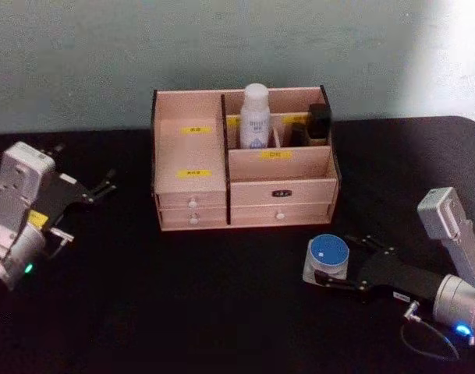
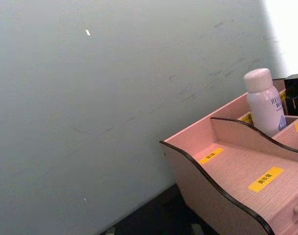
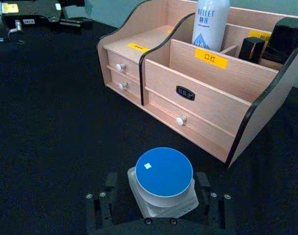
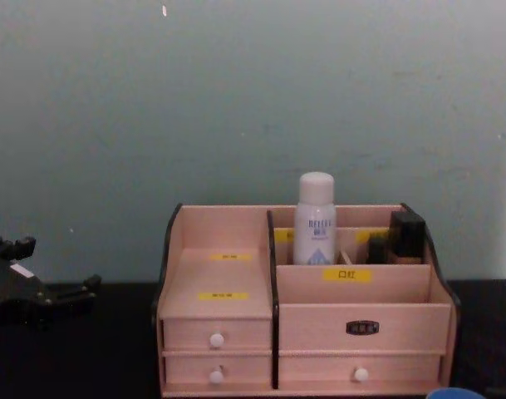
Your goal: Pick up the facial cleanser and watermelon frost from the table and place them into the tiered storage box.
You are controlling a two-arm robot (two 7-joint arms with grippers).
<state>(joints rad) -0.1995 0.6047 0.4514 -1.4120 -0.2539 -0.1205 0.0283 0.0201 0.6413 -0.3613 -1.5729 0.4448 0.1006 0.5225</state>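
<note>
The blue-lidded jar (image 1: 328,253) stands upright on the black table (image 1: 182,312), near and to the right, in front of the wooden storage box (image 1: 280,191). It sits right between the jaws of the right gripper (image 1: 338,263), which are spread wide on either side of its squat base and do not look clamped yet. The box lies beyond the jar and slightly left, so the carry probably runs up and away. A white bottle (image 1: 255,117) already stands in a rear compartment. The left gripper (image 1: 87,210) hangs open, well apart on the far left.
</note>
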